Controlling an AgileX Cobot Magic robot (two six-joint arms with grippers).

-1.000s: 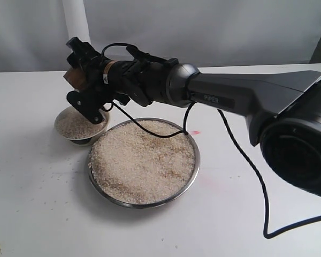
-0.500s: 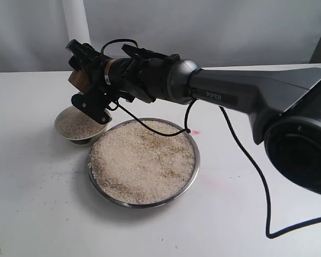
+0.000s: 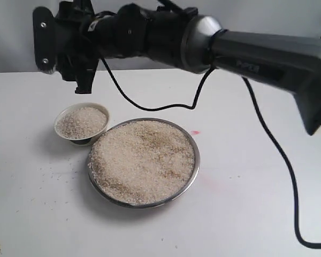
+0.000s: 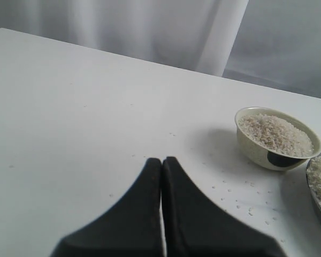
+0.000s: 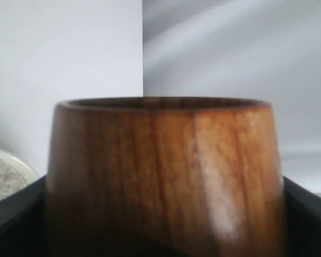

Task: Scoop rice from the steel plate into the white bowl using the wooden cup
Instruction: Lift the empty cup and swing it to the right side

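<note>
The steel plate [image 3: 196,160] sits mid-table, heaped with rice [image 3: 142,160]. To its left stands the white bowl [image 3: 61,116], filled with rice too; the left wrist view shows the bowl [image 4: 252,151] beside the plate's edge [image 4: 316,199]. My right gripper [image 3: 64,45] reaches across and hangs high above and behind the bowl. It is shut on the wooden cup [image 5: 160,166], which is tipped on its side, rim facing sideways, between dark fingers [image 5: 10,211]. The exterior view hides the cup behind the gripper. My left gripper [image 4: 161,159] is shut on nothing, low over bare table.
Loose grains [image 4: 241,199] lie scattered on the white table between my left gripper and the bowl. A black cable [image 3: 278,155] trails from the right arm across the table at the right. A pink mark [image 3: 195,132] sits behind the plate.
My right gripper has risen from just over the bowl to well above it and rolled, carrying the cup. The bowl now shows whole with its rice heap.
</note>
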